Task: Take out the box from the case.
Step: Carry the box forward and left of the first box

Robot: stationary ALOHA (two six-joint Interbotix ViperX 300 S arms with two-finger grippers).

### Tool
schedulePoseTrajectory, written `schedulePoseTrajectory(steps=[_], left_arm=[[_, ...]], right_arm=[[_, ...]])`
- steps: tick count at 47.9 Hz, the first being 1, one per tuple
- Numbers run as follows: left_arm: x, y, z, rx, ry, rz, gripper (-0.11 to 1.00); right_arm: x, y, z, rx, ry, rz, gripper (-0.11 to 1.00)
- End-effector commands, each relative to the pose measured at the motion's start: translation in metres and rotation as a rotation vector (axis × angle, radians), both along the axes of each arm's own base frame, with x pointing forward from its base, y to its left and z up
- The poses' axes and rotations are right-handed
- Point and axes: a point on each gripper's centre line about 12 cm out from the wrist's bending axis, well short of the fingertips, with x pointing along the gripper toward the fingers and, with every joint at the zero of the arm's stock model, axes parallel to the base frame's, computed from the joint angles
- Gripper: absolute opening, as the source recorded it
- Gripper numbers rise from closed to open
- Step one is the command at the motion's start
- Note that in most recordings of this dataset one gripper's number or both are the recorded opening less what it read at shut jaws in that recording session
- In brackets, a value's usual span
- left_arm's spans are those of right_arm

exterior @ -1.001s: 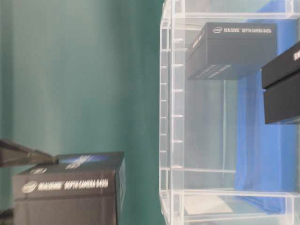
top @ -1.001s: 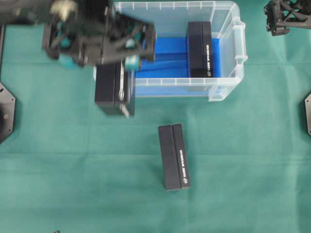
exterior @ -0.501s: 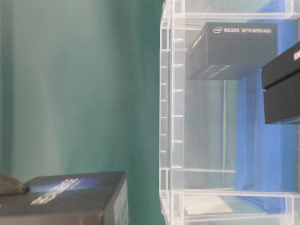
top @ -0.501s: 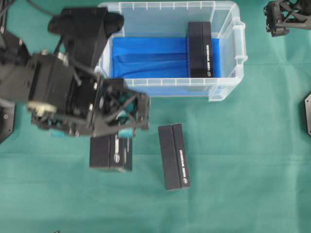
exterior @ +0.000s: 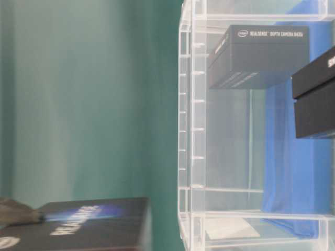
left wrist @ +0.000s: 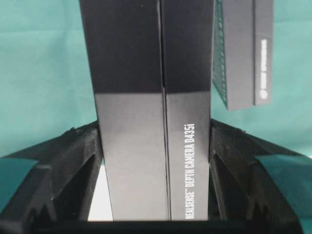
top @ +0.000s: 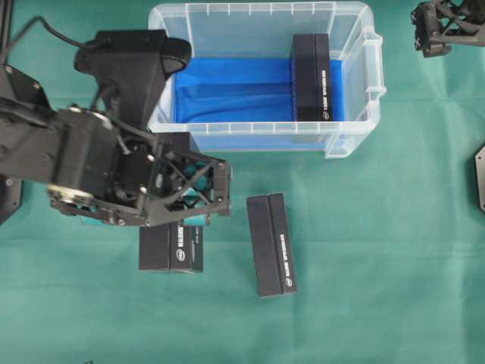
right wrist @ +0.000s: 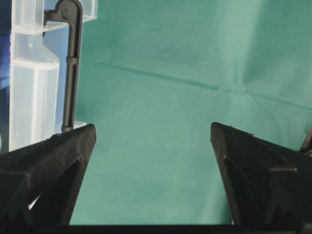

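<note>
The left gripper is clenched on a black rectangular cardboard box, held over the green cloth outside the large clear plastic case, beside a second black box. One more black box remains inside. The right gripper stands released, empty.

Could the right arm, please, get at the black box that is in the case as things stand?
Probably yes: the case is open-topped, the box stands uncovered at its right end, and the right gripper is open and empty.
</note>
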Motion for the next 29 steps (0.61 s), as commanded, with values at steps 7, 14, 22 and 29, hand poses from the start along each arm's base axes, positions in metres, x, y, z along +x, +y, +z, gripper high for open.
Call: schedulePoseTrajectory(steps=[7, 14, 22, 29], left_arm=[[0.002, -0.005, -0.02, -0.004, -0.055, -0.022, 0.6], [0.002, -0.013, -0.057, -0.003, -0.036, -0.036, 0.6], [-0.003, -0.019, -0.103, 0.002, -0.015, -0.036, 0.6], [-0.006, -0.022, -0.139, -0.004, -0.018, -0.038, 0.6]], right_arm=[[0.0, 0.0, 0.007, -0.017, -0.02, 0.004, 0.94], [0.0, 0.0, 0.007, -0.017, -0.02, 0.002, 0.94], [0.0, 0.0, 0.007, -0.017, -0.02, 0.004, 0.94], [0.0, 0.0, 0.007, -0.017, -0.02, 0.002, 0.94]])
